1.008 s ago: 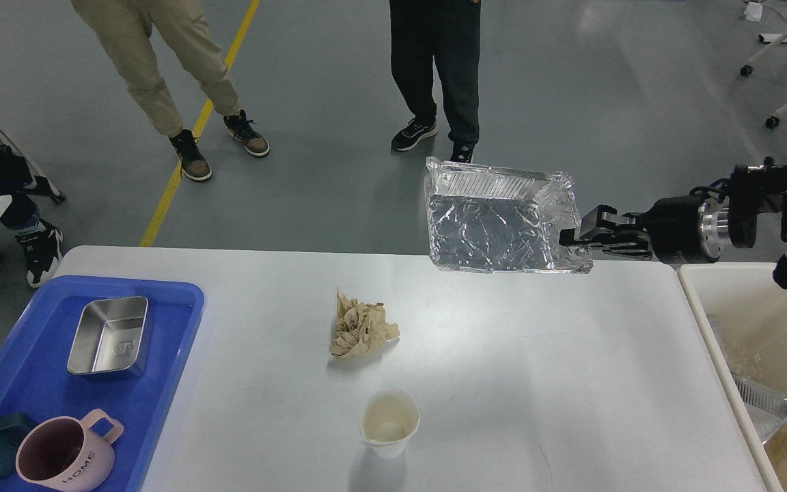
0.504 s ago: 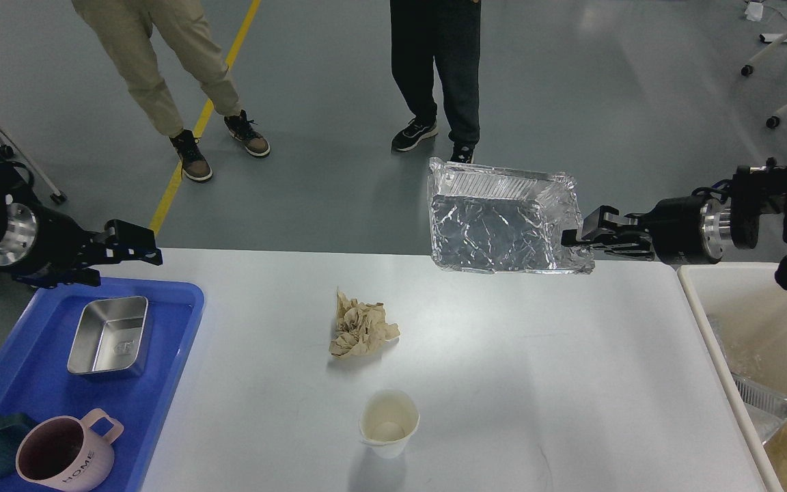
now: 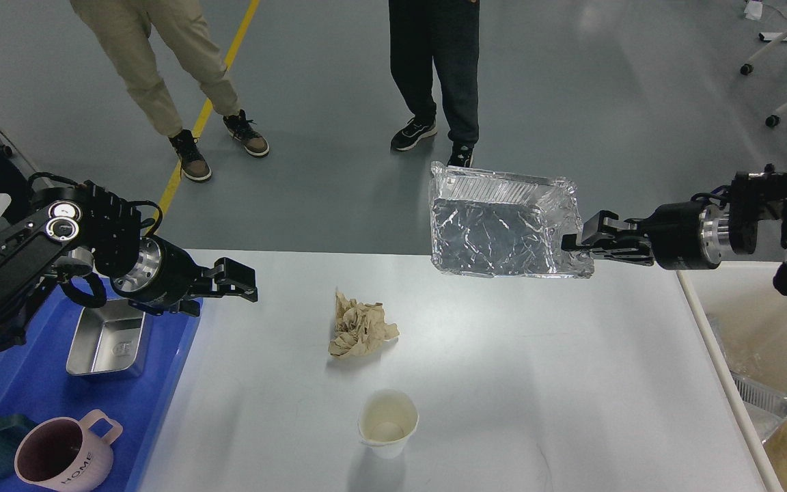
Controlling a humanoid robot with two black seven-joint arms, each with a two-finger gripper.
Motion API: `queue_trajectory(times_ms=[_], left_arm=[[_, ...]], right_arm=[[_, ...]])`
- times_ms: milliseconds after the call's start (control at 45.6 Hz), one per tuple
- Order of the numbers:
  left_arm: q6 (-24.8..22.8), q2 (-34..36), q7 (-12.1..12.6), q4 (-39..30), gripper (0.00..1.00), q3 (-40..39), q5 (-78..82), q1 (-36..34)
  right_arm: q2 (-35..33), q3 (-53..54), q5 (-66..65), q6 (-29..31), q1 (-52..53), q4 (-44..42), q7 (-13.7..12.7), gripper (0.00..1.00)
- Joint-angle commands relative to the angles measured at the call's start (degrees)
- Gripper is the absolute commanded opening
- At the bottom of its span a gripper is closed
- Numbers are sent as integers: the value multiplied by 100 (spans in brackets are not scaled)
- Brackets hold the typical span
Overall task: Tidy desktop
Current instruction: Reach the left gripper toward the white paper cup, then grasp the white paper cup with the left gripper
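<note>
The surface spreads below both tools, wide and white, with a crumpled brown paper and a paper cup on it. My right tool is clenched on the right rim of a foil tray, which it holds in the air over the far edge. The cream bin sits to the right of that tool, under the arm. To do this well I swing the tray right until it is fully over the bin before letting go; thin foil may flex, so no jerks. My left tool hovers left of the paper, over the blue tray edge; its fingers are wide open. It looks empty.
</note>
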Motion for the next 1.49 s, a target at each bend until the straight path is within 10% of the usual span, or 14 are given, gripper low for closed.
queue_trajectory(times_ms=[0, 1469], left_arm=[[0, -22, 357, -9, 100, 258, -721, -27], [0, -1780, 762, 17, 100, 2491, -1821, -950]], right_arm=[[-5, 0, -9, 2, 0, -1, 0, 0], [48, -140, -106, 11, -18, -273, -27, 0]])
